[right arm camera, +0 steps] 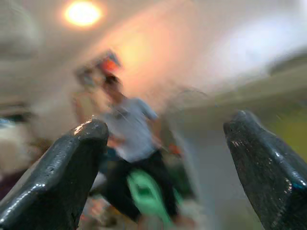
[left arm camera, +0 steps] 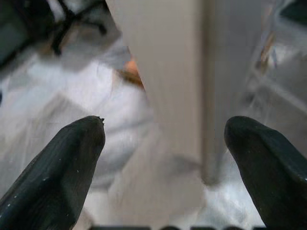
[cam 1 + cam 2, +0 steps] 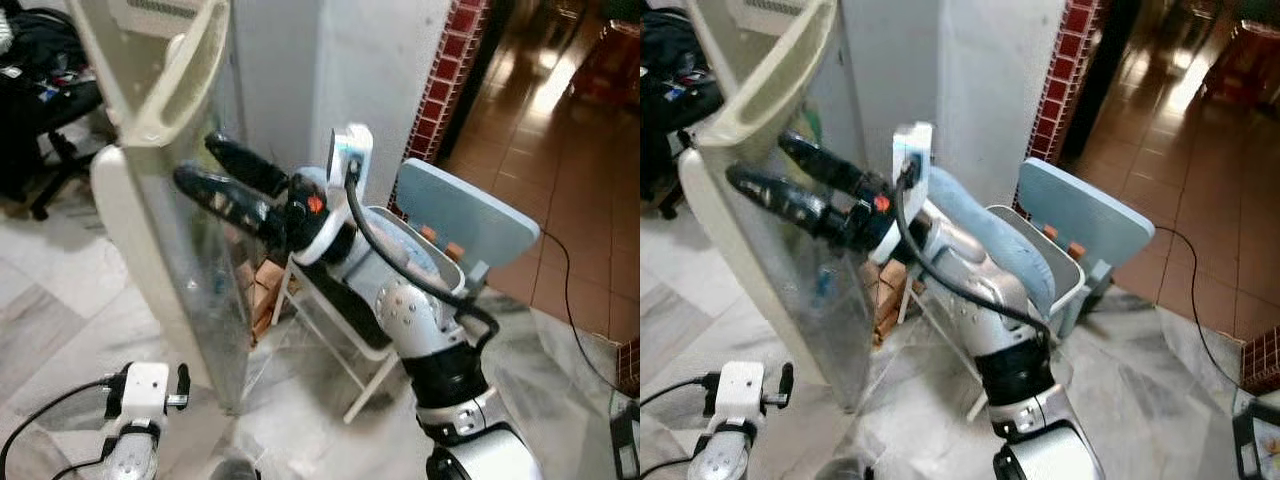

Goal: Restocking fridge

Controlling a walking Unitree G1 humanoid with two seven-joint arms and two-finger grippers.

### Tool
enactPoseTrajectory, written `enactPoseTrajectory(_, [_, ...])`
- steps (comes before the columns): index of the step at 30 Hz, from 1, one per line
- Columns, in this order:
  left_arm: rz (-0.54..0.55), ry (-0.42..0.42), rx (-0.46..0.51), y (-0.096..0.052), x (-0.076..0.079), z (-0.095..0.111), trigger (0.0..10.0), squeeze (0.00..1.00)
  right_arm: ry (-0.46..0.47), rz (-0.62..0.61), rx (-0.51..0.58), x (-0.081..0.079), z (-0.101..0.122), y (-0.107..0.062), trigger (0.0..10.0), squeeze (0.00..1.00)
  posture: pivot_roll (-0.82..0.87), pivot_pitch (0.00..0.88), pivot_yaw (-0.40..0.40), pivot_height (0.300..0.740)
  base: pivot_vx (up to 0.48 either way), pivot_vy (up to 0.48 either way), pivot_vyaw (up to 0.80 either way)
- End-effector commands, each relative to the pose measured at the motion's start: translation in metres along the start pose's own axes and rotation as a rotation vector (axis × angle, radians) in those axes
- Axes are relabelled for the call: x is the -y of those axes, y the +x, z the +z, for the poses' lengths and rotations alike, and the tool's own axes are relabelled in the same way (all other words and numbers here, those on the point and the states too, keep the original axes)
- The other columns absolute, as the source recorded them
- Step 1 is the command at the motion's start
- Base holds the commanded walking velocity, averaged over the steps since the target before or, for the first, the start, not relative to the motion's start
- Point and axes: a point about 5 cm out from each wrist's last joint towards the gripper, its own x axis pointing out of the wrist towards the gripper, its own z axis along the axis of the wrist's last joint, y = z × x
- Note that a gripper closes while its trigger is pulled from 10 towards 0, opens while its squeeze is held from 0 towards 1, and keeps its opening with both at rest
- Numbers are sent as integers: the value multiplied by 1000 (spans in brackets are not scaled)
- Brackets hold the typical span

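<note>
The cream fridge door (image 3: 165,260) stands open and edge-on at my left, its moulded handle (image 3: 185,75) at the top. My right gripper (image 3: 195,158) is raised at the door's outer face, just below the handle. It is open, and its two black fingers (image 3: 830,165) hold nothing. In the blurred right wrist view the open right gripper (image 1: 165,129) points past the door at a person (image 1: 129,143). My left arm (image 3: 135,400) hangs low by the door's bottom corner. There the left gripper (image 2: 163,129) is open over the door's edge (image 2: 168,96) and the marble floor.
A light blue chair (image 3: 465,215) and a white-framed folding chair (image 3: 340,330) stand right behind my right arm. Cardboard boxes (image 3: 262,290) lie under the folding chair. A black office chair (image 3: 45,110) sits far left. A red brick pillar (image 3: 445,80) borders the brown tiled floor (image 3: 560,150).
</note>
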Motion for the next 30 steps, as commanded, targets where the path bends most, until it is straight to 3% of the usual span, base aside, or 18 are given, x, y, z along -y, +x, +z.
enactPoseTrajectory(1, [-3,-2,-11,0,-2,-4,10000,0,-31,-97,-42,13,-7,-13,10000,0,134,0,-69,740,0,0,0])
enactPoseTrajectory(2, [-8,-3,-26,2,-3,-7,10000,0,-69,-201,-87,25,-15,-24,10000,0,129,0,-67,740,0,0,0])
enactPoseTrajectory(5, [-15,-4,-45,4,-3,-10,10000,0,-121,-361,-160,41,-24,-47,10000,0,122,0,-66,740,0,0,0])
enactPoseTrajectory(6, [-2,22,-54,7,-7,-11,10000,0,-206,-551,-217,58,-30,-77,10000,0,117,0,-67,740,0,0,0])
enactPoseTrajectory(7, [3,32,-53,8,-8,-10,10000,0,-235,-620,-228,63,-31,-88,10000,0,114,0,-67,740,0,0,0])
enactPoseTrajectory(12, [11,51,12,21,-16,7,10000,0,-357,-959,-226,81,-31,-149,10000,0,105,0,-65,740,0,0,0])
enactPoseTrajectory(14, [-30,42,112,32,-13,31,10000,0,-372,-1059,-214,81,-30,-170,10000,0,94,0,-58,740,0,0,0])
enactPoseTrajectory(16, [-71,24,217,37,-8,53,10000,0,-372,-1089,-199,80,-31,-177,10000,0,89,0,-54,740,0,0,0])
enactPoseTrajectory(25, [-112,-18,351,48,-9,94,10000,0,-469,-1153,-189,75,-36,-186,10000,0,59,0,-38,740,0,427,0])
enactPoseTrajectory(30, [-151,-42,409,38,-1,112,10000,0,-454,-1222,-170,70,-40,-199,10000,0,45,0,-30,740,0,480,0])
